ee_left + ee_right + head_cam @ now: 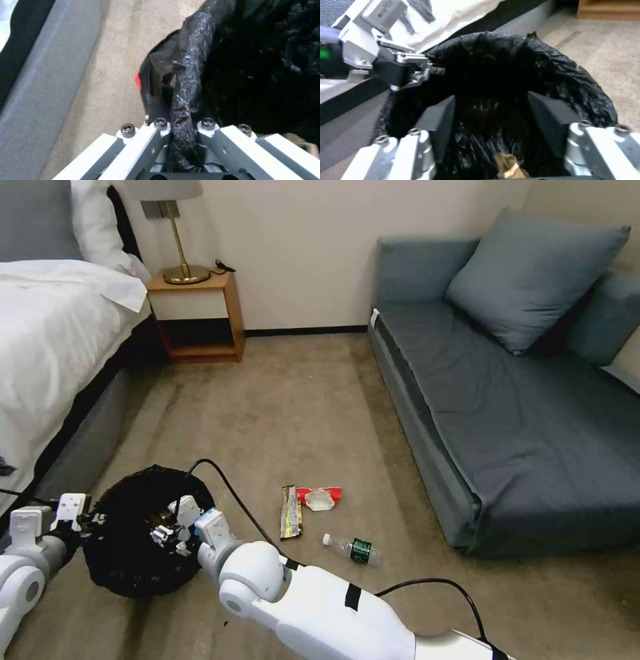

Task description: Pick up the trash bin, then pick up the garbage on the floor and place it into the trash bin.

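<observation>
The left end effector (180, 130) pinches the bin (143, 533) rim to steady it; the right end effector (490, 117) hangs wide apart above the bin mouth, brown paper (508, 166) lying inside.

We see the trash bin (133, 553) lined in glossy black plastic, crinkled and shiny. Inside it lies a crumpled brown paper bag (508, 166). On the beige carpet (300, 407) beside the bin lie a long dark-gold wrapper (291, 511), a red-and-white wrapper (320, 498), and a clear bottle (353, 549) with a white cap and green label. Beyond the bin, we note a slate-blue sofa (507, 413) with a matching cushion (533, 280), a white-sheeted bed (47, 327) on a grey base, an orange-brown wooden nightstand (197, 317) and a brass lamp (177, 237). The left gripper (90, 519) and the right gripper (170, 527) are white with black pads.
</observation>
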Controlling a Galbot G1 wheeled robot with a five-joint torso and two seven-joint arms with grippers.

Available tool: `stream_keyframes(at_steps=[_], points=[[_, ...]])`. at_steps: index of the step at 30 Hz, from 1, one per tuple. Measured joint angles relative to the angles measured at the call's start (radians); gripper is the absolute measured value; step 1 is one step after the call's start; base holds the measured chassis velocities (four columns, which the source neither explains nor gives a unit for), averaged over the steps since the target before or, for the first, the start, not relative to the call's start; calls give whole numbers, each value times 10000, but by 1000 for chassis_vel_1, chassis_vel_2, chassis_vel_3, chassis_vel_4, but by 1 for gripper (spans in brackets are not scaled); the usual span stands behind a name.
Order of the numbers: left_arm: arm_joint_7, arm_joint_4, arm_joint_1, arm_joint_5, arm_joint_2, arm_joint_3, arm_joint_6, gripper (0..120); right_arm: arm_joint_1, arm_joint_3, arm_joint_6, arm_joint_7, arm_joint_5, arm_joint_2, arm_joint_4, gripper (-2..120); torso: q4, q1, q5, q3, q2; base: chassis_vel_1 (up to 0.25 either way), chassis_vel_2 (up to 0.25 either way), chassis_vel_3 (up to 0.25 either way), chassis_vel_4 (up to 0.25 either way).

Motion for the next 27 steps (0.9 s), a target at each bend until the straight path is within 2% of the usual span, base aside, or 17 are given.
stream_keyframes(at_steps=[2,6,7,9,10,13,14,15,18,19,20,22,23,26,27], points=[[0,18,-18,-1,0,-2,7,4,-185,374,4,56,-1,-6,324,76,-1,0,0,0,1,0,0,0,0],[0,60,-16,-4,5,-42,20,4,-496,1002,9,-27,33,-8,942,85,-1,0,0,0,0,0,0,0,0],[0,90,2,-5,7,-80,21,4,-730,1523,23,-224,73,-111,1412,90,1,0,4,-1,1,0,0,0,0],[-2,139,16,-5,10,-127,22,4,-1234,2458,14,-729,230,-817,2120,98,3,0,7,0,0,0,0,0,0],[-2,139,16,-5,10,-127,22,4,-1234,2458,14,-729,230,-817,2120,98,3,0,7,0,0,0,0,0,0],[1,208,55,-12,1,-203,22,4,-2066,3714,4,-2040,264,-2696,2738,100,-7,0,7,-1,1,0,0,0,0],[1,208,55,-12,1,-203,22,4,-2066,3714,4,-2040,264,-2696,2738,100,-7,0,7,-1,1,0,0,0,0],[-2,228,75,-11,-13,-239,21,4,-2287,3987,15,-2463,92,-3269,2687,100,-9,0,4,-1,0,0,0,0,0],[25,262,152,-15,-80,-347,16,4,-2718,4663,145,-4214,-1050,-4490,1874,100,-5,0,5,-1,1,0,0,0,0],[25,262,152,-15,-80,-347,16,4,-2718,4663,145,-4214,-1050,-4490,1874,100,-5,0,5,-1,1,0,0,0,0],[30,263,195,-12,-112,-385,11,4,-2799,4914,195,-4960,-1686,-4761,1355,100,-4,0,5,-1,0,0,0,0,0],[41,220,300,-8,-158,-438,0,4,-2704,5136,215,-5736,-2650,-4935,212,100,-4,0,4,-1,1,0,0,0,0],[41,220,300,-8,-158,-438,0,4,-2704,5136,215,-5736,-2650,-4935,212,100,-4,0,4,-1,1,0,0,0,0],[49,108,391,4,-187,-476,-4,4,-2271,5168,353,-6311,-3811,-4810,-1428,100,0,0,4,0,1,0,0,0,0],[49,108,391,4,-187,-476,-4,4,-2271,5168,353,-6311,-3811,-4810,-1428,100,0,0,4,0,1,0,0,0,0]])
